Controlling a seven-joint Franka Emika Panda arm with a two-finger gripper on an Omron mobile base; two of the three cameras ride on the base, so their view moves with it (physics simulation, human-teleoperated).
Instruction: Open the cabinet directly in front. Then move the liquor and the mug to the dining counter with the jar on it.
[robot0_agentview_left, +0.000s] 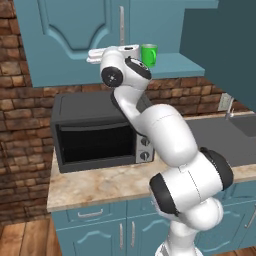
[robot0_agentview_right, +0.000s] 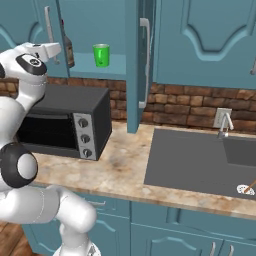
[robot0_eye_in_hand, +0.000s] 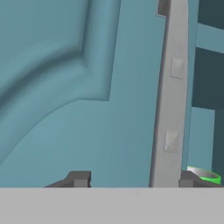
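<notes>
The teal cabinet has its left door closed and its right door swung open, seen edge-on. On the shelf inside stand the green mug and the dark liquor bottle; the mug also peeks past my wrist. My gripper is up against the left door. The door's silver bar handle runs between its fingertips, close to the right one. The jaws stand apart with a gap left of the bar. The gripper is level with the shelf. The dining counter and the jar are out of view.
A black toaster oven sits on the marbled counter below the cabinet. A grey sink with a faucet lies to the right. Brick wall runs behind. The open door juts out over the counter.
</notes>
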